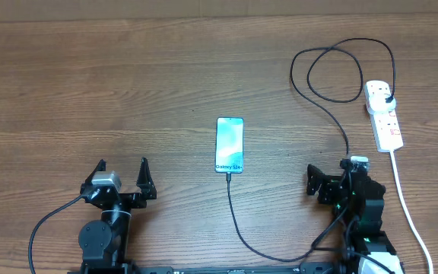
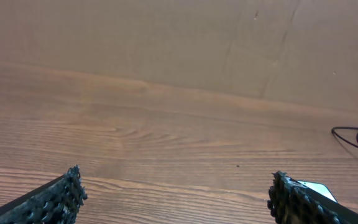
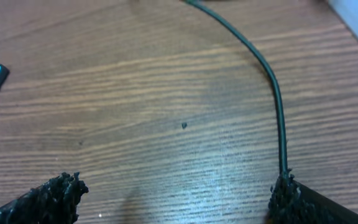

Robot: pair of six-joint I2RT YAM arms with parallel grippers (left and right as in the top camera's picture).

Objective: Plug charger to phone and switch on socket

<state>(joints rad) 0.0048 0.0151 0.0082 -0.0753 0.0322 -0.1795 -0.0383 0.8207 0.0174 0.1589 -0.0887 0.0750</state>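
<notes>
Both tools stand spread and empty: left gripper, right gripper. The phone lies ahead-left of the right gripper, with the charger apparently meeting its near edge. The socket lies ahead-right, and its switch is best pressed squarely with one fingertip.

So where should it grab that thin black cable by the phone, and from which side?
Probably the straight stretch of cable just below the near edge of the phone, right behind the tip. It lies flat on the table, running toward the robot, so come straight down and pinch across it, side to side. Whether the tip already sits in the phone is unclear.
</notes>
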